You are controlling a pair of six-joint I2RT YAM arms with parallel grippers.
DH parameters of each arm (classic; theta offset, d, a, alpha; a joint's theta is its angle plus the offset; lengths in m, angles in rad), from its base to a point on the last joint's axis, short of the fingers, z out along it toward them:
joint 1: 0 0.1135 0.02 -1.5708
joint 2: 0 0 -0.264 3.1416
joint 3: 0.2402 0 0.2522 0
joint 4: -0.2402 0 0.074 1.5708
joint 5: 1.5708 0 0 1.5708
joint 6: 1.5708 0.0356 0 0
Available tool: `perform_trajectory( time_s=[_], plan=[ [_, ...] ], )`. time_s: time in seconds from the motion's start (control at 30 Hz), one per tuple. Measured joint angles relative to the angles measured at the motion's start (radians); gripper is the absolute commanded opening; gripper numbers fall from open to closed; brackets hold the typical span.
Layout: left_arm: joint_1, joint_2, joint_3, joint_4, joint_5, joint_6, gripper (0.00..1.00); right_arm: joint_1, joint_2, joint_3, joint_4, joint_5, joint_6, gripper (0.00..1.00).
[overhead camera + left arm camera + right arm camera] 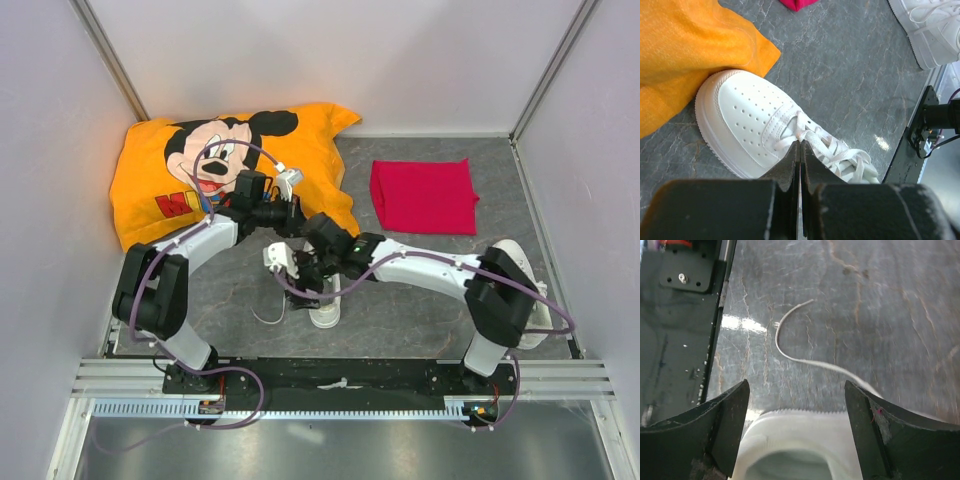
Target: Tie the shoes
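Note:
One white shoe [742,120] lies with its toe against the orange pillow. My left gripper [800,143] is shut, its tips pinching a lace [812,136] where the lacing crosses over the tongue. From the top view only the heel end of this shoe [325,312] shows, under both arms, with the left gripper [298,222] at its toe end. My right gripper [796,390] stands open above the shoe's heel collar [800,435], nothing between its fingers. A loose lace end [790,352] curls on the table to the left of the shoe. The other shoe [932,30] sits at the far right [512,252].
A big orange cartoon pillow [180,190] fills the back left, touching the shoe's toe. A folded red cloth [423,195] lies at the back right. White walls close in three sides. The black base rail [680,340] runs along the near edge.

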Motion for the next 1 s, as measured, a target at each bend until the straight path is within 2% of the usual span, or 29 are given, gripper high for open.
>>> perform_trajectory(
  time_s=[0.27, 0.37, 0.43, 0.67, 0.7, 0.77, 0.8, 1.0],
  plan=[
    [0.015, 0.045, 0.026, -0.013, 0.019, -0.001, 0.02, 0.140, 0.186, 0.124, -0.070, 0.075, -0.252, 0.73],
    [0.015, 0.051, 0.029, -0.020, 0.020, 0.000, 0.02, 0.166, 0.236, 0.142, -0.082, 0.103, -0.315, 0.71],
    [0.015, 0.056, 0.029, -0.022, 0.020, 0.000, 0.02, 0.174, 0.268, 0.151, -0.091, 0.119, -0.346, 0.66],
    [0.015, 0.061, 0.030, -0.023, 0.020, 0.000, 0.02, 0.187, 0.357, 0.183, -0.100, 0.159, -0.391, 0.41],
    [0.015, 0.061, 0.030, -0.023, 0.020, 0.000, 0.01, 0.187, 0.360, 0.189, -0.100, 0.165, -0.392, 0.31],
    [0.015, 0.061, 0.031, -0.024, 0.020, 0.000, 0.02, 0.189, 0.365, 0.193, -0.101, 0.165, -0.393, 0.17],
    [0.015, 0.061, 0.033, -0.026, 0.020, 0.000, 0.02, 0.189, 0.366, 0.193, -0.103, 0.166, -0.386, 0.00],
    [0.015, 0.061, 0.060, -0.057, 0.025, 0.009, 0.02, 0.190, 0.359, 0.199, -0.112, 0.185, -0.309, 0.00]
  ],
)
